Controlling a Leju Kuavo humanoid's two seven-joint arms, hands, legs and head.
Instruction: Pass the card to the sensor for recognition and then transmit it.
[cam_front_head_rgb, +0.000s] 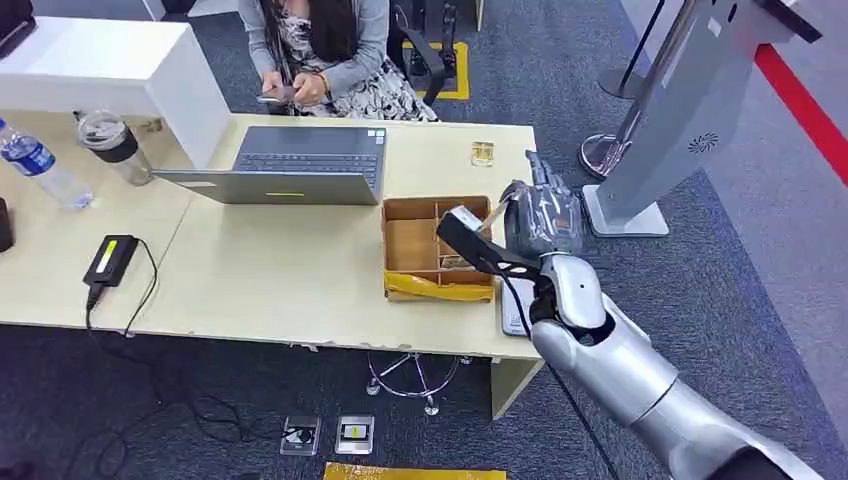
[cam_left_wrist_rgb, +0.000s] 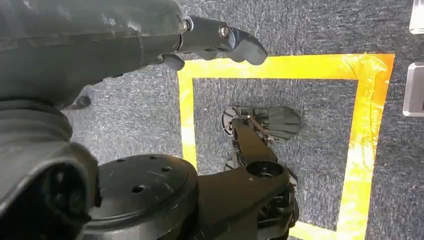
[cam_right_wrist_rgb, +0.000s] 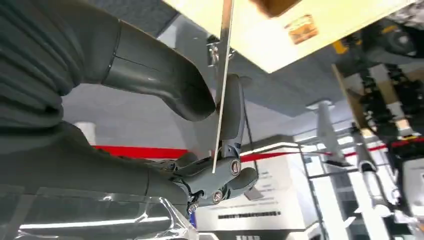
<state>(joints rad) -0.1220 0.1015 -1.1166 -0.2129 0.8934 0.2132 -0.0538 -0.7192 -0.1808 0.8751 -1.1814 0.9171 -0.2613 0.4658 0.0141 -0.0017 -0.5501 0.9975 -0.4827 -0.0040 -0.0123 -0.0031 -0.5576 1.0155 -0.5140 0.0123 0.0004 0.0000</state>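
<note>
The right robot hand (cam_front_head_rgb: 541, 215) hangs over the far right part of the pale wooden table (cam_front_head_rgb: 290, 280), just beside the open brown cardboard box with inner dividers (cam_front_head_rgb: 437, 247), which lies on the side toward the robot's left. Seen from the right wrist, a thin white card (cam_right_wrist_rgb: 221, 85) stands edge-on, pinched between the thick grey thumb (cam_right_wrist_rgb: 160, 75) and a darker finger (cam_right_wrist_rgb: 231, 112), so this hand is clamped on the card. From the head view the card itself can be made out beside the hand. Beyond the hand, toward the robot's right, stands the tall slanted grey sensor kiosk (cam_front_head_rgb: 690, 110) on its white base, well apart from the hand, on grey carpet. A small flat amber sticker lies on the table just past the hand. Farther toward the left lie an open grey laptop (cam_front_head_rgb: 295, 165), a black power adapter with cable (cam_front_head_rgb: 110, 260) and a clear plastic water bottle (cam_front_head_rgb: 40, 165). A person (cam_front_head_rgb: 325, 50) sits at the table's far edge. The left robot hand (cam_left_wrist_rgb: 215, 42) hangs above grey carpet marked with a yellow tape square (cam_left_wrist_rgb: 275, 70), holding nothing, its fingers lying loosely extended.
</note>
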